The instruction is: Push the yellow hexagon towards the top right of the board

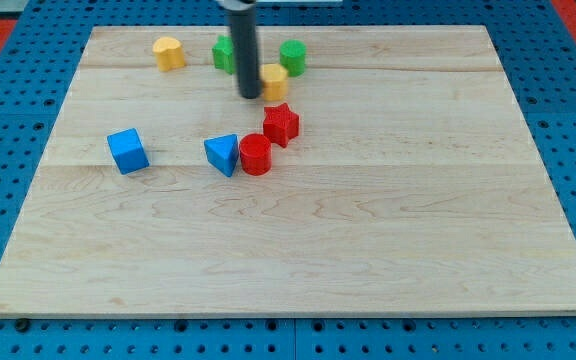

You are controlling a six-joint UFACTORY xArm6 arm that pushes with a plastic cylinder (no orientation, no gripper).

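Note:
The yellow hexagon (275,80) sits near the view's top centre of the wooden board (368,220), partly hidden on its left by my rod. My tip (250,96) rests on the board touching or just beside the hexagon's left side. A green block (293,56) stands just above and right of the hexagon. Another green block (224,53) is partly hidden behind the rod, above and left of my tip.
A second yellow block (169,52) lies at the top left. A red star (280,124) and a red cylinder (255,154) sit below the hexagon, with a blue triangle (223,154) beside the cylinder. A blue cube (128,151) lies at the left.

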